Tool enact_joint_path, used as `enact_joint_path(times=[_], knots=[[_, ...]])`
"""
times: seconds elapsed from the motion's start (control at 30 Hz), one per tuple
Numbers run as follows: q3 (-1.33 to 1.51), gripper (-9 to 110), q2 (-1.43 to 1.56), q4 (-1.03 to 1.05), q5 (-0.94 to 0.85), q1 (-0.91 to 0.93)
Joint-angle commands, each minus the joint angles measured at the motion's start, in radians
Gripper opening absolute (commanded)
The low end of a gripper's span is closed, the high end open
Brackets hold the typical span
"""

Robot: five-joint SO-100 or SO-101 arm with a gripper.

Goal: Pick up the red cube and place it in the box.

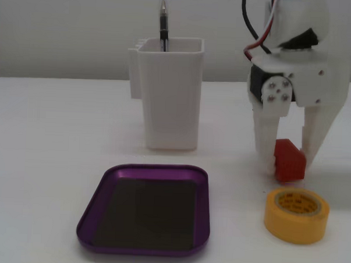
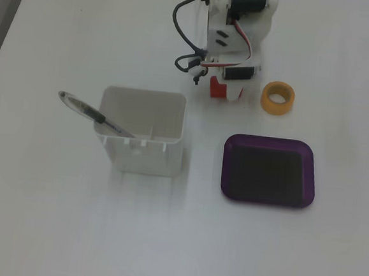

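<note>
White two-finger gripper (image 1: pixel 288 167) points down at the tabletop (image 1: pixel 46 161), fingers narrowed onto the small bright red rectangular block (image 1: pixel 289 160), one on each side. Can't tell if the block is off the surface. Block sits just behind the yellow tape roll (image 1: pixel 296 215), right of the tall white plastic container (image 1: pixel 168 99) with a pen (image 1: pixel 163 20). Shallow purple metallic tray (image 1: pixel 145 244) is apart from the block, front-left; only its dark bottom shows inside.

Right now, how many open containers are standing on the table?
2. The tall white container with a pen stands at the back left in the low fixed view; the purple tray lies empty in front of it. None seems hidden.
</note>
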Motion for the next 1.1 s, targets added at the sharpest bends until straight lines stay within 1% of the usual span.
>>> enact_joint_path(times=[0.0, 0.1, 0.23, 0.4, 0.5, 0.6, 0.67, 0.83, 0.93, 1.07], knots=[[-0.143, 0, 0.025, 0.167, 0.000, -0.029], [-0.261, 0, 0.025, 0.290, 0.000, -0.066], [-0.436, 0, 0.025, 0.371, 0.000, -0.150], [-0.558, 0, 0.009, 0.367, 0.011, -0.305], [-0.615, 0, 0.006, 0.304, 0.135, -0.365], [-0.649, -1, 0.005, 0.176, 0.247, -0.365], [-0.649, -1, 0.005, 0.115, 0.284, -0.359], [-0.647, -1, 0.000, 0.014, 0.347, -0.242], [-0.647, -1, -0.048, -0.011, 0.359, -0.179], [-0.647, -1, -0.138, -0.008, 0.373, -0.147]])
